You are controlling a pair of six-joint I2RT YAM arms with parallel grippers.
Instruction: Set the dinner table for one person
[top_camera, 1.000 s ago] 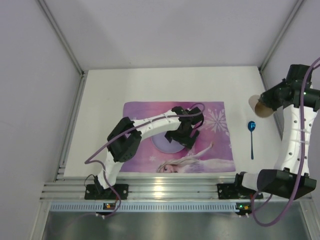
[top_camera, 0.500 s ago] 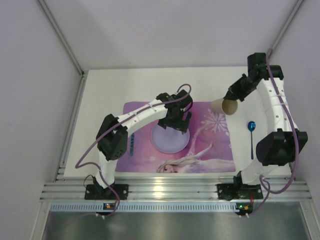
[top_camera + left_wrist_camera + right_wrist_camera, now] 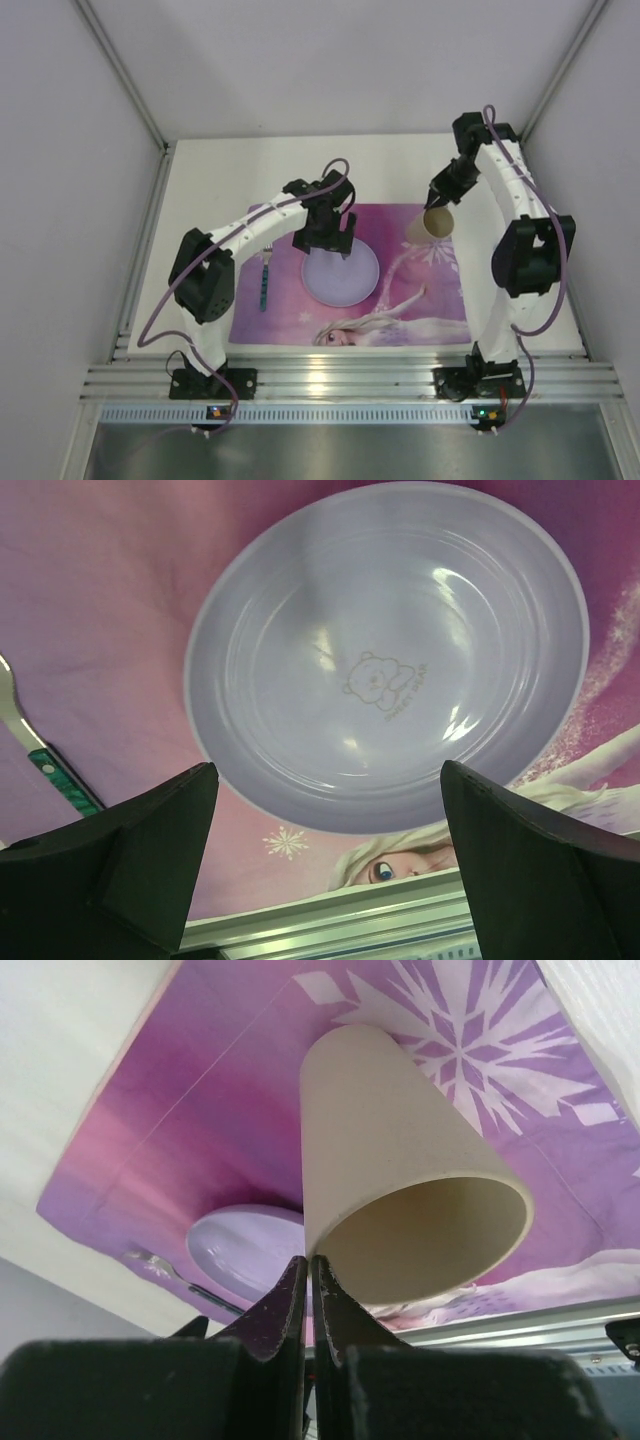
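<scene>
Since a second ago the right gripper (image 3: 433, 206) has swung the cup (image 3: 437, 226) in from the table's right edge to above the placemat's (image 3: 420, 300) far right corner. The left gripper (image 3: 328, 243) has drawn back off the plate (image 3: 340, 275), uncovering it and the fork (image 3: 264, 280).

On the right wrist view, the right gripper (image 3: 309, 1263) is pinched tight on the cup's (image 3: 400, 1180) rim, one finger inside and one outside. The cup hangs tilted, mouth toward the camera, over the snowflake print of the placemat (image 3: 200, 1110). Whether it touches the mat cannot be told.

The left gripper (image 3: 328, 768) stands spread wide and holds nothing, hovering at the far rim of the plate (image 3: 385, 650). That lilac plate, with a small bear printed at its centre, lies on the placemat (image 3: 100, 580) left of middle. The green-handled fork (image 3: 40, 755) lies on the mat just left of the plate, apart from it.

Under it all, the white table (image 3: 220, 170) carries the mat in its near half, its aluminium rail (image 3: 330, 375) along the near edge by the arm bases.
</scene>
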